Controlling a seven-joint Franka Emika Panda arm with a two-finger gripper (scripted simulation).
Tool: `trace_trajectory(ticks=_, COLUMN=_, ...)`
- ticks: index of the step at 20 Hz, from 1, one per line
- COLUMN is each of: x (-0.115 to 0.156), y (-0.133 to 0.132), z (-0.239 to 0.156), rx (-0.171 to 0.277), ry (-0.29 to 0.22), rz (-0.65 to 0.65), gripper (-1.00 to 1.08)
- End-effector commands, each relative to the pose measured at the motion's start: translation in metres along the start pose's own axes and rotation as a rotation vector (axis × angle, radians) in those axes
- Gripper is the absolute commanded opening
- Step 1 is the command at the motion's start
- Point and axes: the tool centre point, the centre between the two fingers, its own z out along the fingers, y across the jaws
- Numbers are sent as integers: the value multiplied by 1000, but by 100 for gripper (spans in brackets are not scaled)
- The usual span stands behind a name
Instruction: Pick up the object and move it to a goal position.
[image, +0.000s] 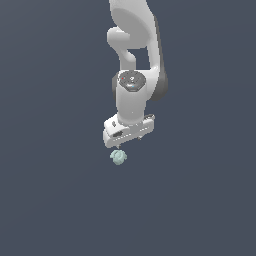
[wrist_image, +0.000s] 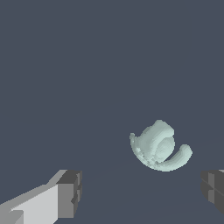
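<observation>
The object is a small pale teal-green knobbly blob lying on the dark grey floor. In the exterior view my white gripper hangs just above it, pointing down, with the blob under its left end. The wrist view shows the object as a rounded lump with a curled lip, lying ahead of the gap between the two dark fingertips, nearer to the other fingertip. The gripper is open and holds nothing. No goal marker shows in either view.
Only the flat dark grey floor surrounds the object. The white arm rises behind the gripper toward the top of the exterior view.
</observation>
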Motion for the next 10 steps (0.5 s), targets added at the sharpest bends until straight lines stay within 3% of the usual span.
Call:
trace_trajectory(ticks=1, x=0, y=4, z=4, rx=1, ry=-1, rz=-63, gripper=100)
trace_trajectory(ticks=10, x=-2, y=18, z=19, rx=6, ry=-2, rz=-283, gripper=100)
